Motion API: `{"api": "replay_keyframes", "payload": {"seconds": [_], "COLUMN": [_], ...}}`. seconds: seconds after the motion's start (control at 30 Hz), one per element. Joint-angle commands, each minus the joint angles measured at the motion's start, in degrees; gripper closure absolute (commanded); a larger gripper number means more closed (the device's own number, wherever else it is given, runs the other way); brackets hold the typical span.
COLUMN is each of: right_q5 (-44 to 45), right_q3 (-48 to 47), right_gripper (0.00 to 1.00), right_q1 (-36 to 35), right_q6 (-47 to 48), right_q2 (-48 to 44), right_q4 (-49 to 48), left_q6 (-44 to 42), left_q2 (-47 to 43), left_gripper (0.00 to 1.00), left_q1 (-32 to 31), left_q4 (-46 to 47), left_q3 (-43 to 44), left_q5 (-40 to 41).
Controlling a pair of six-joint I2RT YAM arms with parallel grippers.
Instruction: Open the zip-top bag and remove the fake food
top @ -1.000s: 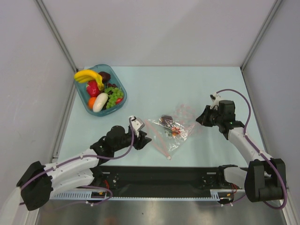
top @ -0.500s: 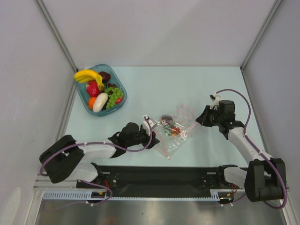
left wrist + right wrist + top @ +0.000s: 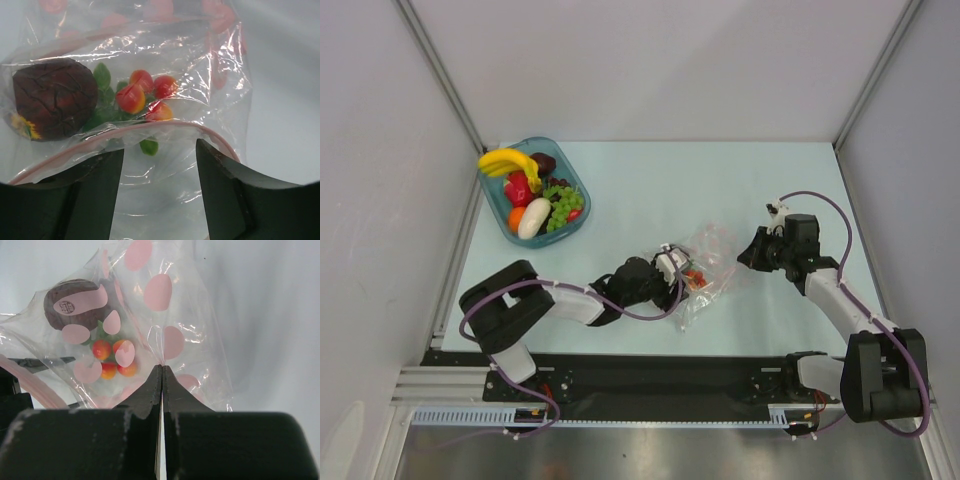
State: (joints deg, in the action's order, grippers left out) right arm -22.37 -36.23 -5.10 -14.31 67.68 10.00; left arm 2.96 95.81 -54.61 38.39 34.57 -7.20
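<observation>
The zip-top bag (image 3: 705, 262) lies crumpled on the table (image 3: 740, 180), stretched between the two claws. Through the film you can see the fake food left inside: a dark round piece (image 3: 55, 97) and a sprig of red-orange berries (image 3: 147, 95) with green leaves, just ahead of the left claw (image 3: 159, 155) and slightly to its left.

The right claw (image 3: 162, 371) is pinched tight on a fold of the spotted plastic at the bag's far side. I'd guess that is the anchor, so the pouch cannot slide while the other arm works.

The left claw (image 3: 672, 272) has its fingers spread fairly wide and grips nothing. The pink zip strip (image 3: 165, 125) arcs across right in front of its fingertips, bowed as if the mouth gapes. Film drapes over the gap between the fingers, and I cannot tell whether either finger is actually inside the mouth. It looks set to reach in for the berries.

The teal tray (image 3: 533, 142) sits well off to the left claw's left.
</observation>
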Motion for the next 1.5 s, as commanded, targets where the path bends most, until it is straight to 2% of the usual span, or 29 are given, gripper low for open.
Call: {"api": "replay_keyframes", "payload": {"seconds": [0.0,0.37,0.6,0.77,1.2,1.47], "right_q5": [-0.48,-0.83,-1.10,-1.27,-1.89,-2.33], "right_q3": [-0.42,-0.51,-0.69,-0.60,-0.69,-0.69], "right_gripper": [1.00,1.00,1.00,1.00,1.00,1.00], "right_q1": [0.09,0.18,0.09,0.01,-0.43,-0.70], "right_q6": [0.59,0.51,0.68,0.77,0.86,0.95], "right_q2": [0.26,0.52,0.35,0.43,1.58,1.58], "right_q4": [-0.51,-0.68,-0.42,-0.68,-0.68,-0.68], "left_q6": [-1.73,-1.29,-0.68,-0.15,-2.70,1.87], "left_q2": [1.13,-1.41,0.34,-1.06,3.77,8.68], "left_gripper": [0.37,0.41,0.42,0.39,0.28,0.21], "left_q1": [-0.59,-2.43,-2.87,-3.22,-3.31,-3.40], "left_q4": [2.49,-4.90,-6.49,-3.33,0.10,1.86], "left_q3": [3.58,0.59,1.82,-1.33,6.56,10.69], "left_q5": [4.12,15.90,19.14,23.37,12.74,10.45]}}
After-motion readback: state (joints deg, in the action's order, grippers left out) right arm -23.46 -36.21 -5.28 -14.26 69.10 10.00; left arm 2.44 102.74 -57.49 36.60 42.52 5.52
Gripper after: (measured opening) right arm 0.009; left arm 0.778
